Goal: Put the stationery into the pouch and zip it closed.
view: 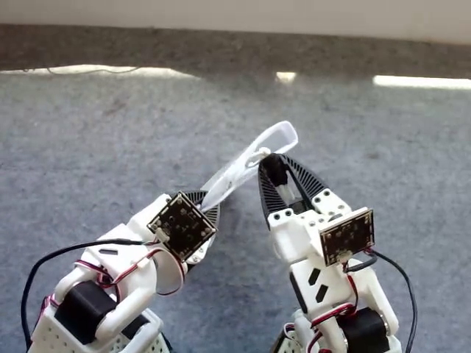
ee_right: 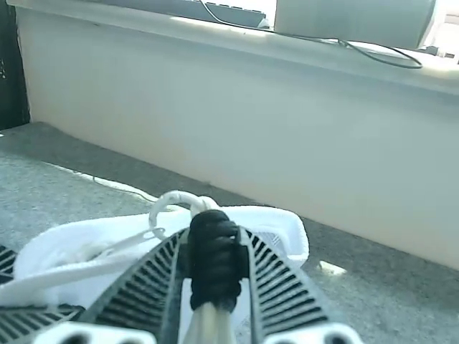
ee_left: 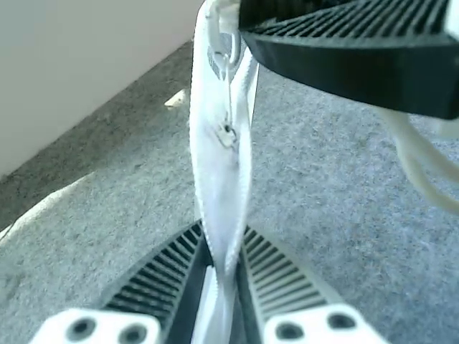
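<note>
A white mesh pouch hangs in the air between the two arms, above the grey felt table. My left gripper is shut on the pouch's lower end, its ribbed black fingers pressing it from both sides. My right gripper is shut on a black knobbly piece with a pale shaft, at the pouch's upper end. A white cord loop sits beside that piece. In the left wrist view a metal zip pull lies along the pouch's edge, under the right gripper's finger.
A pale wall borders the far side of the table. A thin cable lies along the far left edge. Bright patches of sunlight fall on the table's far side. Open felt lies on both sides of the arms.
</note>
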